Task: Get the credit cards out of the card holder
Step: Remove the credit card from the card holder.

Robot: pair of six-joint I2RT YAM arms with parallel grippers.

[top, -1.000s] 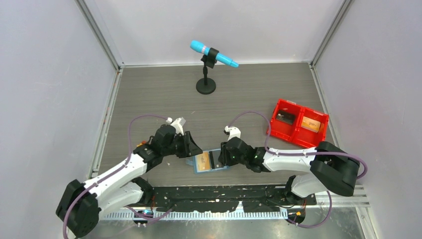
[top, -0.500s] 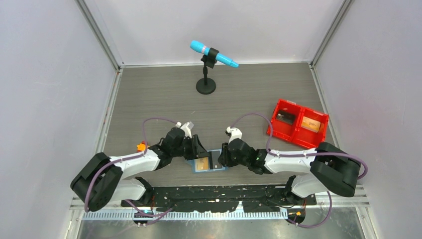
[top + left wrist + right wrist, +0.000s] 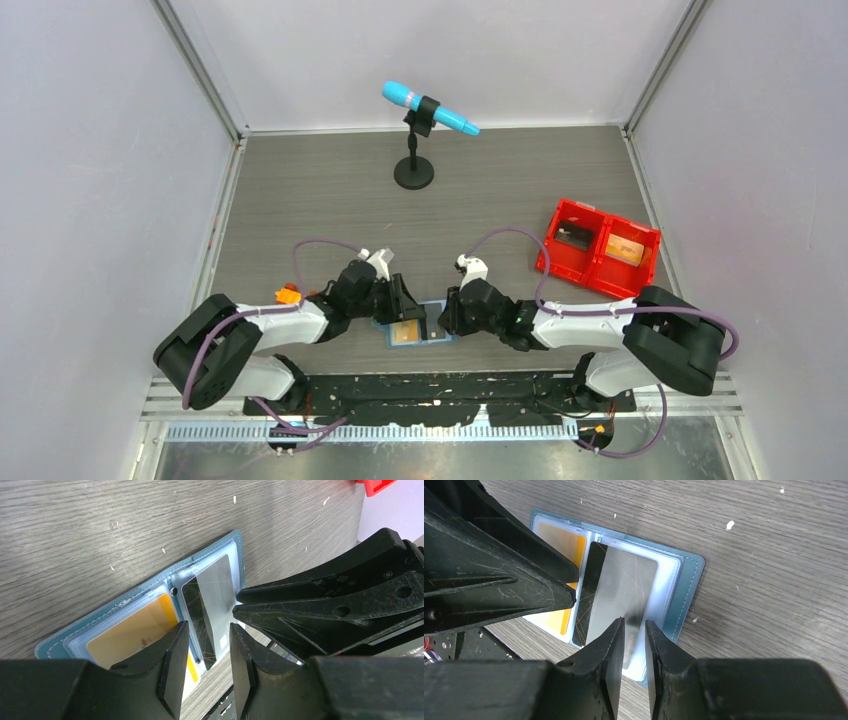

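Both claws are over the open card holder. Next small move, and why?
Probably close the right claw on the near edge of the silver card: its jaws straddle that edge, narrowly apart, and the card lies pocketed in the card holder.

Bright, even light; soft shadows; wrist-view foregrounds slightly blurred

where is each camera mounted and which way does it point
top external: above, behind the arms, looking down on the table; shows both arms, left gripper, right gripper
left wrist: looks down past its fingers at the card holder
right wrist: same, from the opposite side, past its own fingers
shared: wrist views both show the orange-gold card and silver card
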